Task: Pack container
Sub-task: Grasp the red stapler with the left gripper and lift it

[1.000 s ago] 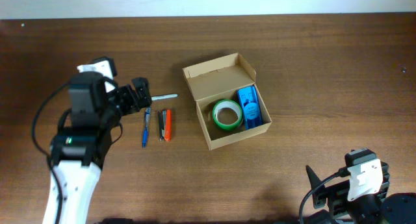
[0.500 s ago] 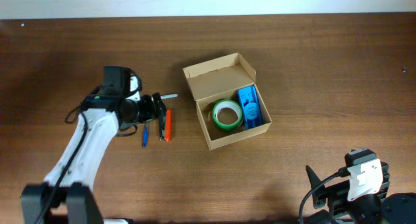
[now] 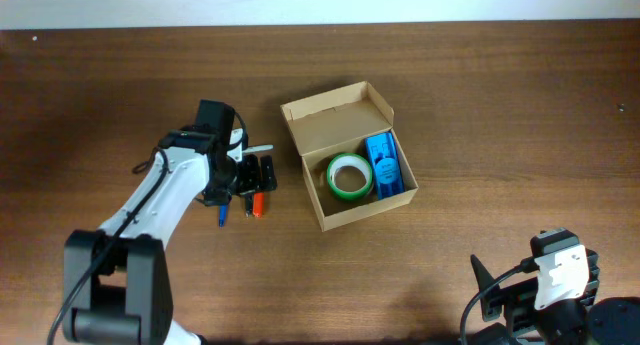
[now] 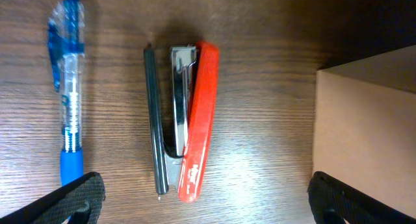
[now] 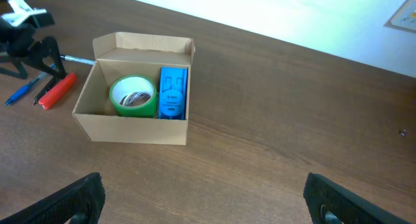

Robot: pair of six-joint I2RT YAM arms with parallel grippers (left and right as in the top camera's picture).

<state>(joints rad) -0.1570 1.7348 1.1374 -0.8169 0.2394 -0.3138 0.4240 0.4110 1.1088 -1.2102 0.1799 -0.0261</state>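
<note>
Wooden table (image 3: 500, 105), stapler (image 4: 192, 120), pen (image 4: 68, 94) beside container (image 4: 364, 120)

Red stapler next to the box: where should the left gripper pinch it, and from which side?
Pinch the stapler mid-length across its narrow width, coming straight down. It lies on its side, long and thin, with bare table separating it from the pen and container; the open left gripper straddles it.
</note>
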